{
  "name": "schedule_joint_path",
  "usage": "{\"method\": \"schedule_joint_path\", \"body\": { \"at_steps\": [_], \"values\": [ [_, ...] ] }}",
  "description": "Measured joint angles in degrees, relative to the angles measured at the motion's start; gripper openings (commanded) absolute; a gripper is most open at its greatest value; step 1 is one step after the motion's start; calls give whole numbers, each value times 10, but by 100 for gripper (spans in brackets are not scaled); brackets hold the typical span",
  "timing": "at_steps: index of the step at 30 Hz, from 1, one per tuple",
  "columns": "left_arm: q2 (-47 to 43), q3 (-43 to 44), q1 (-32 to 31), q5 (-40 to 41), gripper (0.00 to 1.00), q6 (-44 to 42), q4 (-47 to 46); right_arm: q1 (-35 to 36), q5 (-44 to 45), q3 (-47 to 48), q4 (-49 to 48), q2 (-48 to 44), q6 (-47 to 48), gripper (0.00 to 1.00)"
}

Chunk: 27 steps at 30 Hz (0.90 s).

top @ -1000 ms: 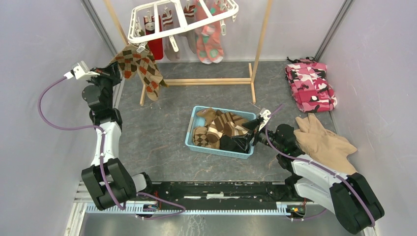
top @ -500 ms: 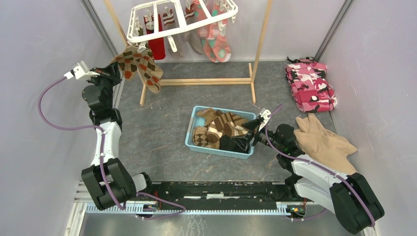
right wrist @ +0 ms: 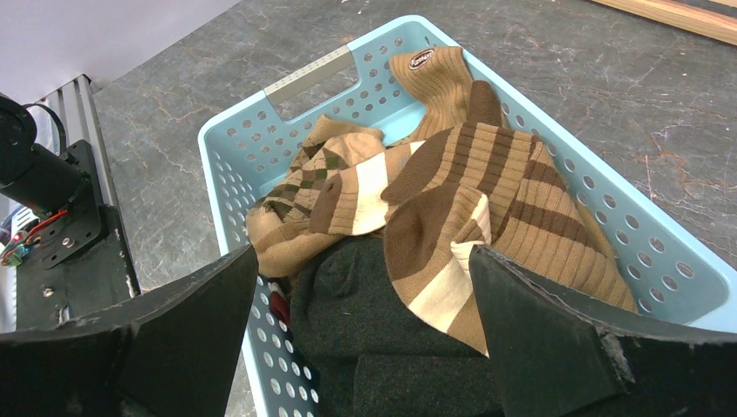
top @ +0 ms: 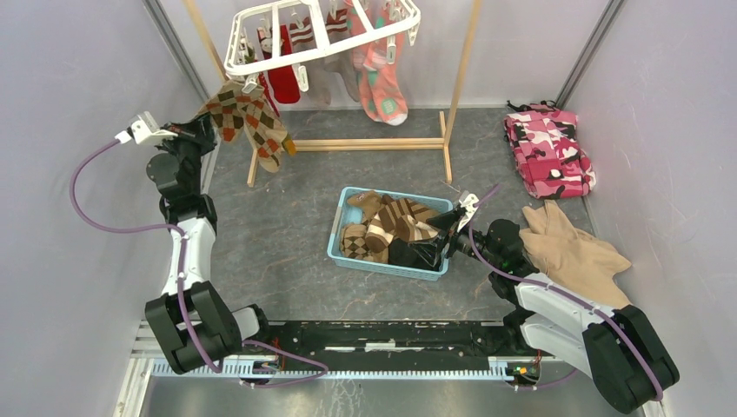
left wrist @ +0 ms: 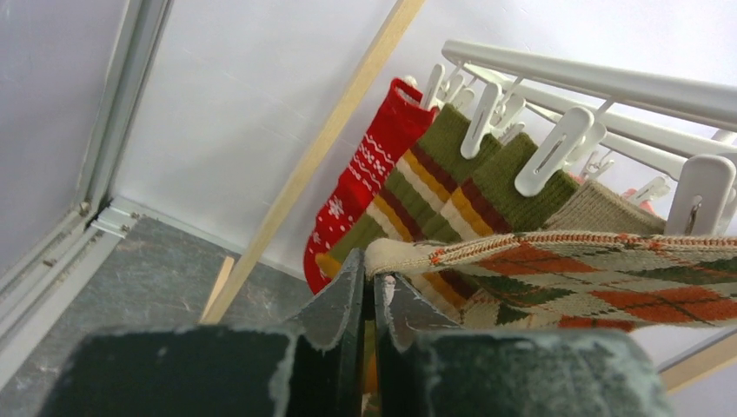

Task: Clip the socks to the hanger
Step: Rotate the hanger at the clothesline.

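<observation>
The white hanger (top: 322, 35) hangs at the back from the wooden stand, with red, striped olive and pink socks (top: 382, 78) clipped under it. My left gripper (top: 205, 123) is shut on the cuff of a tan argyle sock (top: 252, 117) that drapes below the hanger's near-left corner. The left wrist view shows the fingers (left wrist: 369, 282) pinching the cream cuff edge of that argyle sock (left wrist: 608, 278), just under a white clip (left wrist: 702, 195); whether the clip holds it I cannot tell. My right gripper (right wrist: 363, 261) stands open over a dark sock (right wrist: 382, 347) and brown striped socks (right wrist: 487, 191).
The light blue basket (top: 337, 234) sits mid-floor with several socks in it. A wooden stand (top: 365, 143) crosses the back. Pink camouflage cloth (top: 547, 148) and a beige cloth (top: 574, 252) lie at the right. Walls close in on both sides.
The hanger's hung socks have swung to the right, and the argyle sock has shifted slightly. Both arms have hardly moved.
</observation>
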State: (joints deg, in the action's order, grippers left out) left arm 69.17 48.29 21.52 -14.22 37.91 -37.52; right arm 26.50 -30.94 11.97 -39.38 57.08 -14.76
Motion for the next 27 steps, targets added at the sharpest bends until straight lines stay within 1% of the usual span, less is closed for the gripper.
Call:
{"method": "schedule_joint_path", "body": {
  "at_steps": [3,9,11,13,17,22,25,27],
  "values": [
    [-11,-16,0,-4,21,5,1,0,0,0,0,0,0,98],
    [-38,-38,0,-14,40,23,1,0,-1,0,0,0,0,98],
    [-49,-49,0,-16,43,31,1,0,-1,0,0,0,0,98],
    [-58,-58,0,-23,50,39,1,0,-1,0,0,0,0,98],
    [-90,-83,0,-33,67,50,5,0,-1,0,0,0,0,98],
    [-169,-131,0,-45,86,61,24,0,-2,0,0,0,0,98],
    [-240,-170,0,-56,98,67,45,0,-2,0,0,0,0,98],
    [-280,-190,0,-61,100,69,59,0,-2,0,0,0,0,98]
  ]
}}
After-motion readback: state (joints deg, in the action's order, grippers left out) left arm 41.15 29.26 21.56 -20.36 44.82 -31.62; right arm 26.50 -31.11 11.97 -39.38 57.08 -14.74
